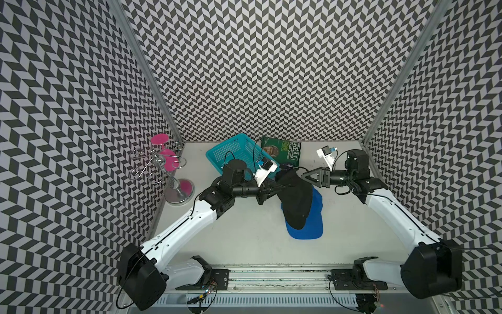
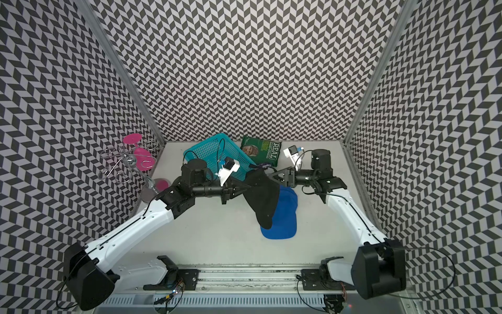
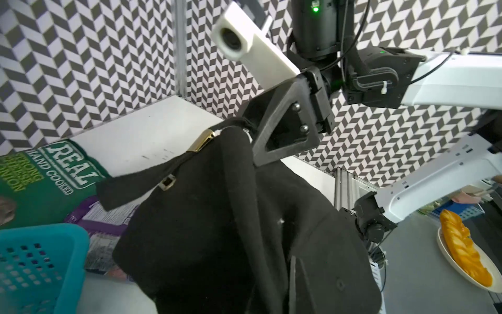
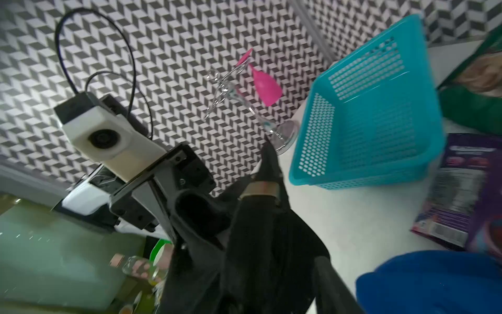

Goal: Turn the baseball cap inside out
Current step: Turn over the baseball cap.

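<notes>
Nearest my side of the table (image 1: 239, 239) a blue cap (image 1: 309, 225) lies flat on the surface. The black baseball cap (image 1: 296, 201) hangs above it and overlaps it in both top views, lower end drooping toward the blue one and upper end lifted between the two arms. The left gripper (image 1: 282, 186) reaches in from its side with the jaws pinched tight on the edge of the black fabric; I see no gap between them. Opposite it, the right gripper (image 1: 302, 175) has its tips at the cap's rim, right by the back strap (image 3: 135, 185) and its brass buckle (image 3: 201, 140). In the left wrist view one triangular finger (image 3: 282, 130) covers the other. From above the tips merge into dark cloth, so I cannot tell whether that gripper is clamped on the rim or only touching it. The loose end of the strap sticks out sideways from the cap, free of both grippers. Beyond the cap, a teal basket (image 1: 236, 151) sits behind the left wrist. A purple packet (image 4: 461, 190) lies just beside it, and a green crisp bag (image 1: 282, 152) lies against the back wall. Off in the far left corner stands a wire rack (image 1: 152, 160) with pink glasses (image 1: 168, 161) hung on it.
</notes>
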Available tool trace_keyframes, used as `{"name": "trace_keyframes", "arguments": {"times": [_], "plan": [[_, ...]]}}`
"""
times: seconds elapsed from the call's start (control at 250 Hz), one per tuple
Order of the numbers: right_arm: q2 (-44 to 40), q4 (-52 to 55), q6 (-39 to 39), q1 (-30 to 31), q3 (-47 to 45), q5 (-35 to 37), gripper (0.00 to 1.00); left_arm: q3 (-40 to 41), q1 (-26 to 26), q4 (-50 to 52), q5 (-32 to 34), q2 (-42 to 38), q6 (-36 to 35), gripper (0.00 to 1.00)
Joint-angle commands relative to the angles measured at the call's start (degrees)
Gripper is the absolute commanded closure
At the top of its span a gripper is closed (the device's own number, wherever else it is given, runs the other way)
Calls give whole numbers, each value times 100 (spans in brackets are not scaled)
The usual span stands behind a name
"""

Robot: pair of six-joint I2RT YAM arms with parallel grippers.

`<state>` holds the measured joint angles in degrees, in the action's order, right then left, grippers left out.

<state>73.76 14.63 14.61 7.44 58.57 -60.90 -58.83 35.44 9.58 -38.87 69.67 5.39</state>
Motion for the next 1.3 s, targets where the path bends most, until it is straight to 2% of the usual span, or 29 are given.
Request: {"name": "trace_keyframes", "arguments": {"times": [0.0,0.096,0.184,0.248,0.332,0.437,0.581,0.705,0.793,0.945,1.062,1.21,1.298], "plan": [[-479,388,-479,-416,412,949,23,-182,-28,-61,606,165,456,100],[-948,400,-786,-448,444,1758,7,-401,-28,195,992,396,663,100],[-1466,-1,-917,-398,185,2163,3,-599,-28,409,1177,572,789,99],[-1867,-338,-1108,-151,-66,2501,3,-678,-28,432,1198,672,919,98],[-2328,-648,-1557,707,-360,3441,1,-748,-27,380,1190,749,1093,97],[-2588,-924,-2239,2199,-664,4763,1,-862,-28,354,1163,855,1261,95],[-2388,-1178,-3024,3743,-897,6332,1,-998,-29,353,1038,929,1424,94],[-1925,-1400,-3814,4740,-993,7518,1,-1074,-28,383,978,943,1519,94],[-1624,-1655,-4176,5003,-1074,8072,1,-1087,-28,435,978,910,1556,94],[-1323,-2097,-4447,5068,-1195,8820,2,-1035,-28,463,969,843,1640,93],[-1228,-2314,-4516,5073,-1303,9248,6,-1017,-28,468,984,817,1676,93],[-1064,-2238,-4428,5072,-1330,9549,23,-1025,-28,364,857,786,1737,91],[-932,-2189,-4407,5070,-1300,9679,46,-1023,-36,217,666,739,1773,90]]}}
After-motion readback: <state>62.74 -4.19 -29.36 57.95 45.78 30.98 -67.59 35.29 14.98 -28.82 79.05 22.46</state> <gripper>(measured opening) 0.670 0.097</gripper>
